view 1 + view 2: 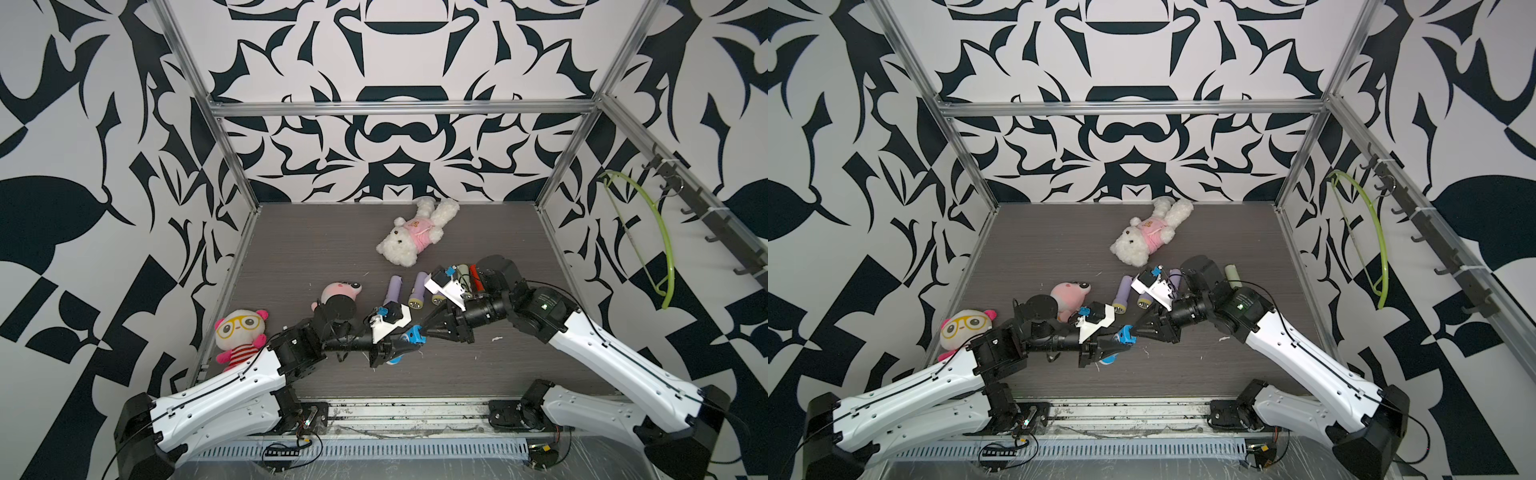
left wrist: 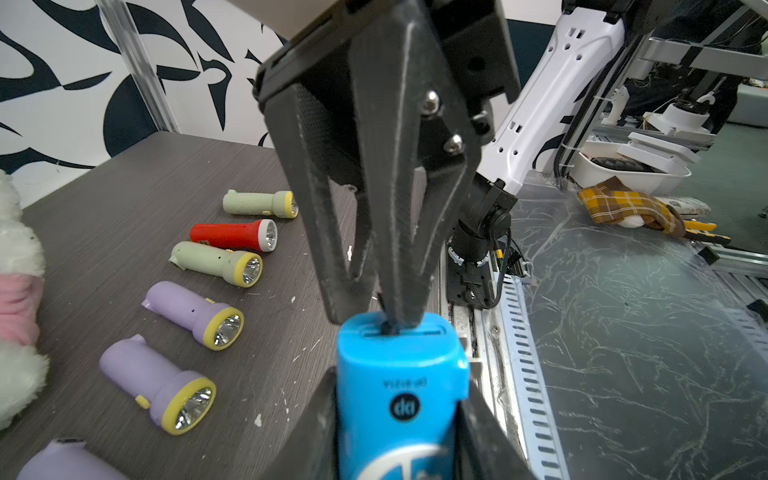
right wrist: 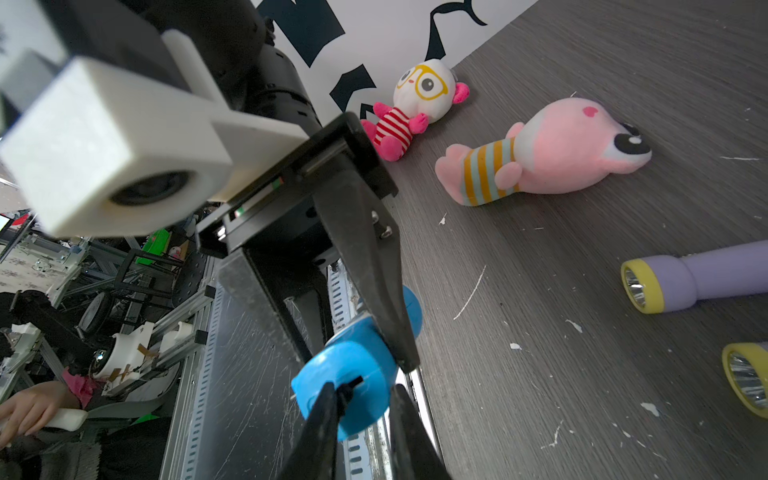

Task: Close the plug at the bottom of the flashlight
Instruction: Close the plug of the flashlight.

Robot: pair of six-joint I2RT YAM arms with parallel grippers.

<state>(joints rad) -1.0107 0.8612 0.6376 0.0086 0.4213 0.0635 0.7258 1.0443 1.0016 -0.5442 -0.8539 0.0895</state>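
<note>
white arm shells (image 1: 224, 395), black right end effector (image 2: 376, 319)

The only lettering that can be read sits on the blue flashlight (image 2: 399, 374), seen in the left wrist view. A round black badge (image 2: 405, 407) on its body carries two white lowercase letters, which look like "da", though the second one is uncertain. Just beside the badge runs a line of small dark print (image 2: 404, 382), too fine and blurred to read. A white emblem (image 2: 399, 465) is cut off by the picture's edge.
</note>
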